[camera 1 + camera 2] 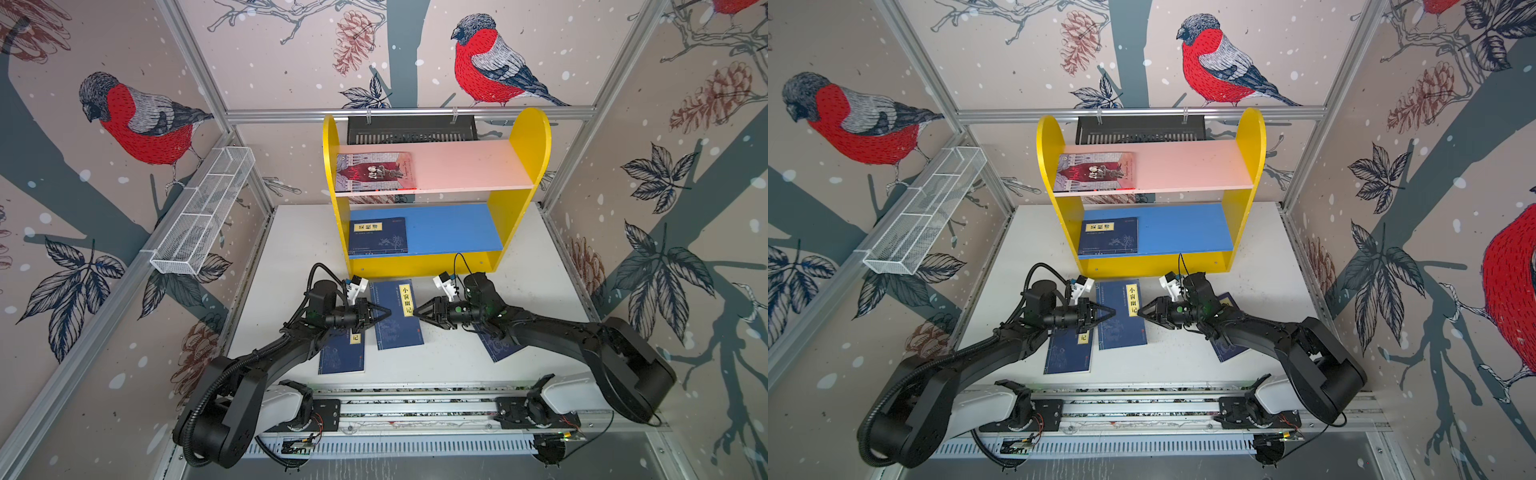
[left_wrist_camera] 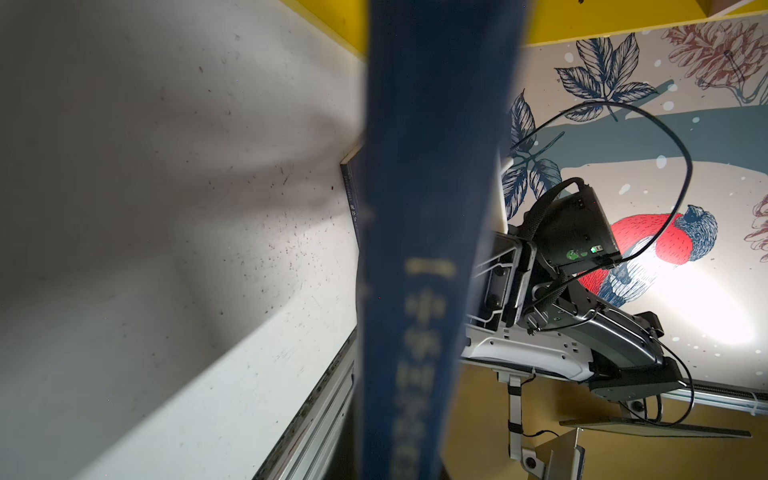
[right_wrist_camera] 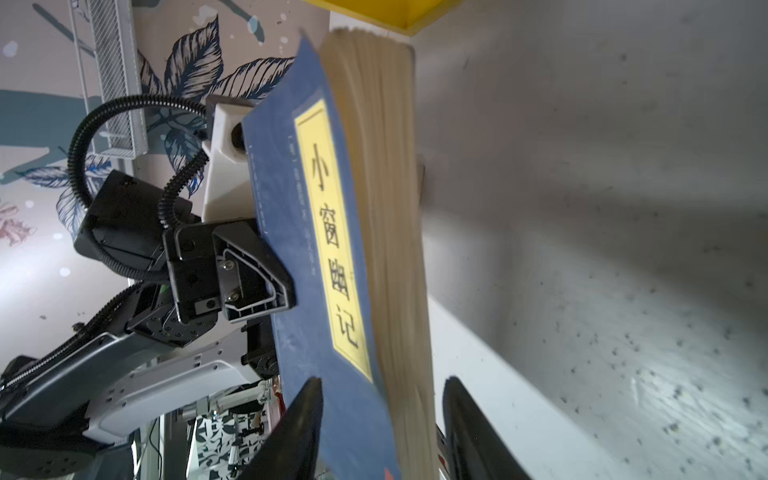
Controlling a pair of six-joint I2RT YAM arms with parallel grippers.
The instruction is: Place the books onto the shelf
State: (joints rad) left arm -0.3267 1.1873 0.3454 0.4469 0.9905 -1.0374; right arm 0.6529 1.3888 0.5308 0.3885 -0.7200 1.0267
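Closest to the lens, the book (image 2: 419, 208) hangs mid-frame in both top views, just below the shelf (image 1: 519, 199), left gripper (image 1: 388, 312) clamped on its spine edge, right gripper (image 1: 415, 312) parted around the page edge. I'd back the right one clear first, then carry the book level onto the blue board (image 1: 453, 228); a one-edge grip may let it sag.

Both top views are bright and clear, bent at the edges. The left wrist view shows the navy book (image 2: 415, 208) blurry and glare on the wall (image 2: 702, 303). Grey shadows cross the table (image 3: 582, 187).
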